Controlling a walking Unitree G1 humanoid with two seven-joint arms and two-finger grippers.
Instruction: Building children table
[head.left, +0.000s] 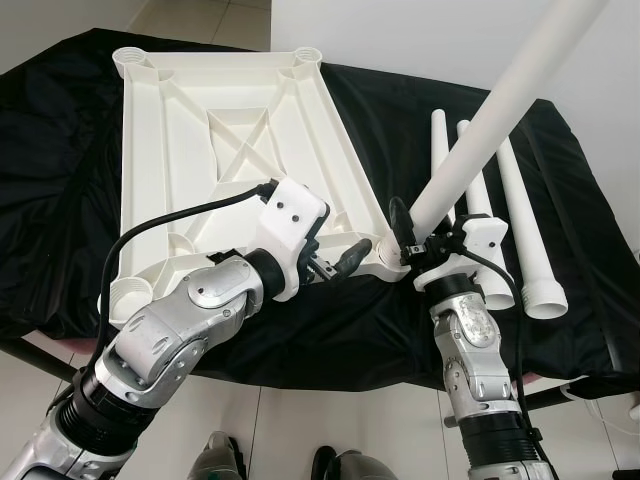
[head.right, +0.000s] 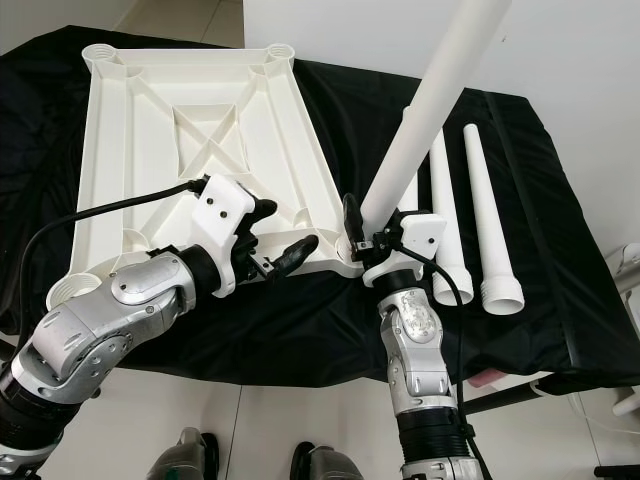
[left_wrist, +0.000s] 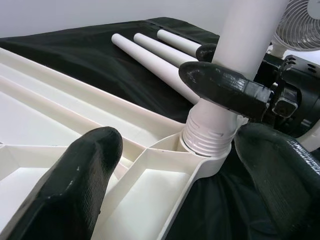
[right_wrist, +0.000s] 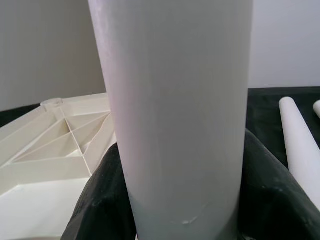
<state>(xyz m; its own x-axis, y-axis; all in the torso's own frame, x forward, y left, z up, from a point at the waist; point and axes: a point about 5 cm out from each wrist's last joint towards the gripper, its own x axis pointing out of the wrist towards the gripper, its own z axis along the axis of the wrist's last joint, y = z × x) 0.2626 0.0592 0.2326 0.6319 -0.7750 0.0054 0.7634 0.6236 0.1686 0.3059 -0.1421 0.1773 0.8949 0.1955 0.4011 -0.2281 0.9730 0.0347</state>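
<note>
Right gripper (head.right: 372, 232) clamps white leg (head.right: 425, 110), its threaded end seated in tabletop's (head.left: 200, 120) near corner socket (left_wrist: 205, 150). Left gripper (head.right: 275, 235) spread wide, empty, straddling that corner. Three spare legs (head.right: 470, 215) lie beyond, unfitted; three sockets left.

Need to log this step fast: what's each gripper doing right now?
Left gripper: open, straddling the tabletop edge near the corner socket.
Right gripper: shut on the upright table leg.
</note>
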